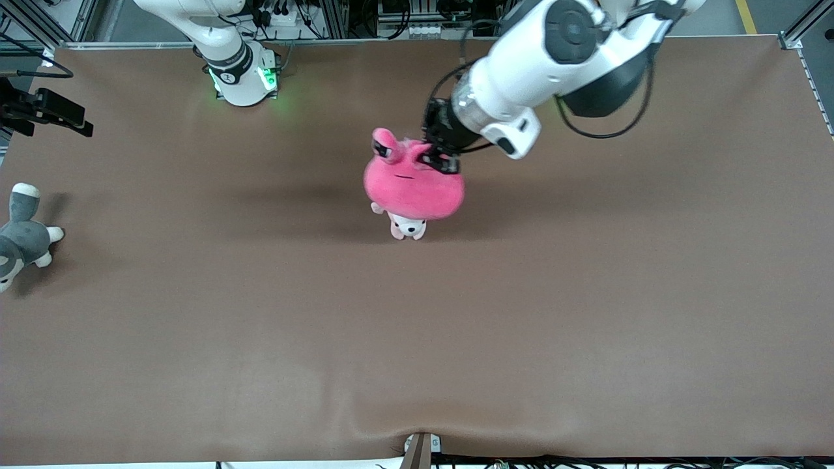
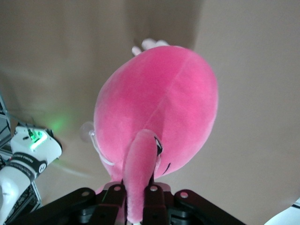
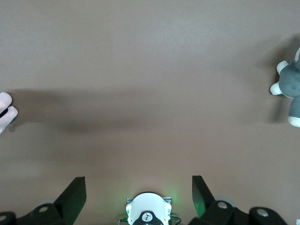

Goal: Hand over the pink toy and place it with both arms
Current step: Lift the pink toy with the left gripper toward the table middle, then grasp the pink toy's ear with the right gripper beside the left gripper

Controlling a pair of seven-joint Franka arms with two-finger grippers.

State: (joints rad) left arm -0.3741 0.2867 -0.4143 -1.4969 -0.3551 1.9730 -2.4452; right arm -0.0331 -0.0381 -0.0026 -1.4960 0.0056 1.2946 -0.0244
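Observation:
The pink toy (image 1: 414,187) hangs in the air over the middle of the table, directly above a small white and pale-pink dog plush (image 1: 407,227). My left gripper (image 1: 438,158) is shut on one of the toy's eye stalks. In the left wrist view the stalk sits pinched between the fingers of the left gripper (image 2: 138,192), and the toy's round body (image 2: 159,108) hangs beneath. My right gripper (image 3: 139,187) is open and empty, high above its own base (image 3: 147,213). It is at the left edge of the front view.
A grey and white plush (image 1: 19,238) lies at the right arm's end of the table and also shows in the right wrist view (image 3: 290,89). The right arm's base (image 1: 242,75) glows green. My black right gripper (image 1: 45,111) overhangs that end.

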